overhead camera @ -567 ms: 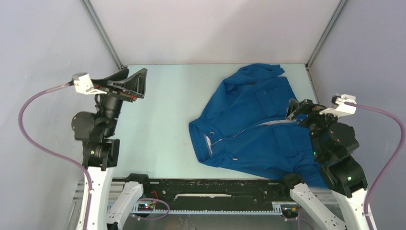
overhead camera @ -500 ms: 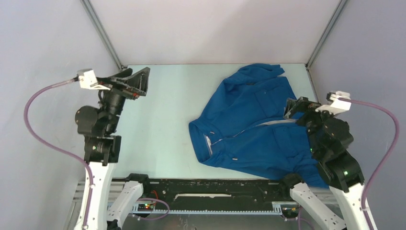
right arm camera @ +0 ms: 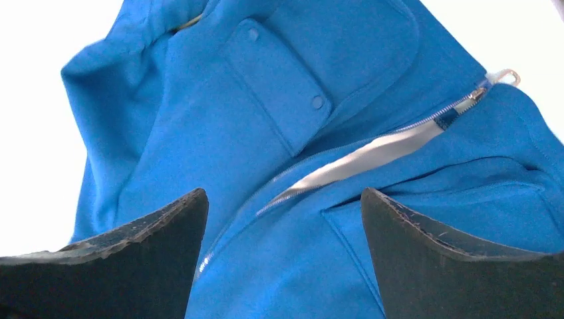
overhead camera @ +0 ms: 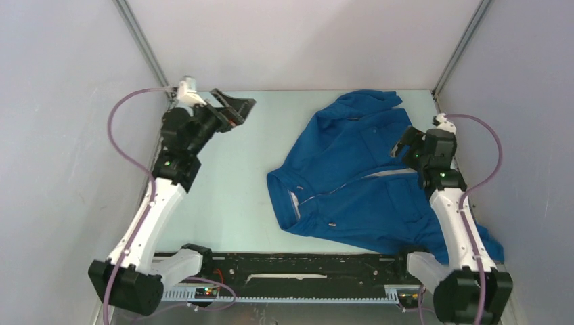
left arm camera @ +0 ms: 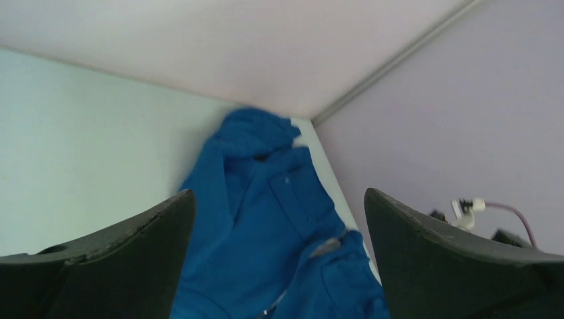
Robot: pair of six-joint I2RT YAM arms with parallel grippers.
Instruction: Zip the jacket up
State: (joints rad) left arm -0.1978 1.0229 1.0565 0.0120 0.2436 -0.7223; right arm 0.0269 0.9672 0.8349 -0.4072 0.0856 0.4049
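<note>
The jacket [overhead camera: 352,169] is spread flat on the right half of the table [overhead camera: 223,183], with the collar turned toward the middle and the hem toward the right edge. The zipper is not yet closed. A wedge of pale lining [right arm camera: 372,156] is seen between the front edges, and the slider [right arm camera: 475,94] sits at the hem end of this gap. The right gripper [overhead camera: 403,143] is still high and coming down near that place, its jaws spread and nothing between them, probably so that the slider can be taken. The left gripper [overhead camera: 240,108] is also spread and empty. It is raised over the far left of the table, well apart from the jacket, and is likely meant to hold the cloth taut later.
</note>
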